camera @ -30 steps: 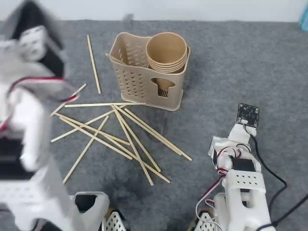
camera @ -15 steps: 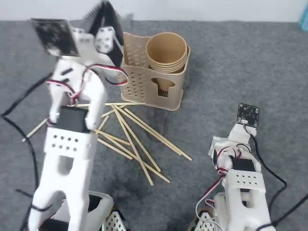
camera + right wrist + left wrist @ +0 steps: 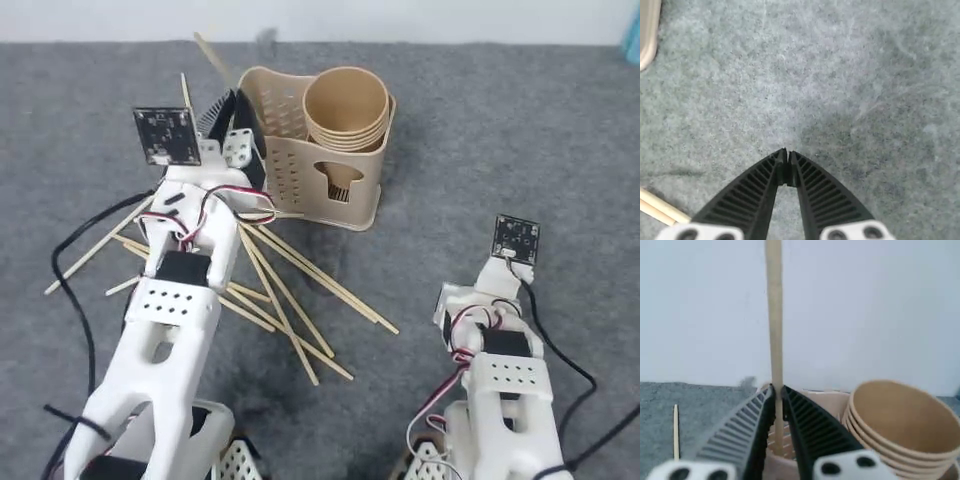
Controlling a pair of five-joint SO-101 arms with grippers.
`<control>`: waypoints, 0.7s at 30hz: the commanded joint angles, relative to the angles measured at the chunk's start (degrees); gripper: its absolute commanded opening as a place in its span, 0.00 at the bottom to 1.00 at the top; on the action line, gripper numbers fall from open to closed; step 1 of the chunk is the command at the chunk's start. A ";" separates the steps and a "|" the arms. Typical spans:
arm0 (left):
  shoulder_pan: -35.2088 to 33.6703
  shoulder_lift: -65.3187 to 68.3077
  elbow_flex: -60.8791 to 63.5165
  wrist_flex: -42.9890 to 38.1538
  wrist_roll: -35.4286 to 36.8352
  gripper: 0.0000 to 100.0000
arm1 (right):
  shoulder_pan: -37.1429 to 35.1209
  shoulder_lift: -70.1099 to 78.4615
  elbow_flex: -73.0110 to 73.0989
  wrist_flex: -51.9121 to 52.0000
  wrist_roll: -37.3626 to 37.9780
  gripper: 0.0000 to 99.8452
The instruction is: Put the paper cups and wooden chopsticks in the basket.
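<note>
Left fingers (image 3: 752,425) are clamped on one chopstick (image 3: 773,315), held near-vertical so its lower end can drop into the basket (image 3: 300,175), in the open compartment beside the stacked paper cups (image 3: 346,100). Tip prob. just inside the rim; hard to confirm. Remaining chopsticks (image 3: 345,291) lie crossed on the tabletop (image 3: 500,120). Right fingers (image 3: 760,192) are closed and empty, parked low, away from the basket.

The left arm (image 3: 172,300) is stretched forward and raised, and the left tool (image 3: 778,392) is clamped on a wooden chopstick (image 3: 773,315). The right arm (image 3: 497,360) is folded back, with the right tool (image 3: 788,155) pressed closed, pointed downward.
</note>
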 commanded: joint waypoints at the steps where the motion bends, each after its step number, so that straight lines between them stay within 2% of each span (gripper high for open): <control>1: -0.44 -0.97 0.84 -1.93 0.09 0.02 | 0.22 -1.54 -0.35 -1.01 -0.53 0.01; 6: -0.26 -0.97 3.21 -1.93 -5.36 0.02 | 0.22 -1.54 -0.35 -0.84 -0.53 0.01; 10: -0.44 -1.67 2.68 -1.93 -5.63 0.02 | 0.22 -1.45 -0.35 -0.92 -0.53 0.01; 14: -1.76 -4.57 1.19 -0.97 -5.19 0.12 | 0.22 -1.36 -0.35 -0.92 -0.53 0.01; 17: -2.73 -7.91 -1.45 6.33 -5.10 0.19 | 0.22 -1.36 -0.35 -0.92 -0.53 0.01; 21: -5.19 -13.10 -6.64 15.82 -5.10 0.19 | 0.22 -1.36 -0.35 -0.92 -0.44 0.01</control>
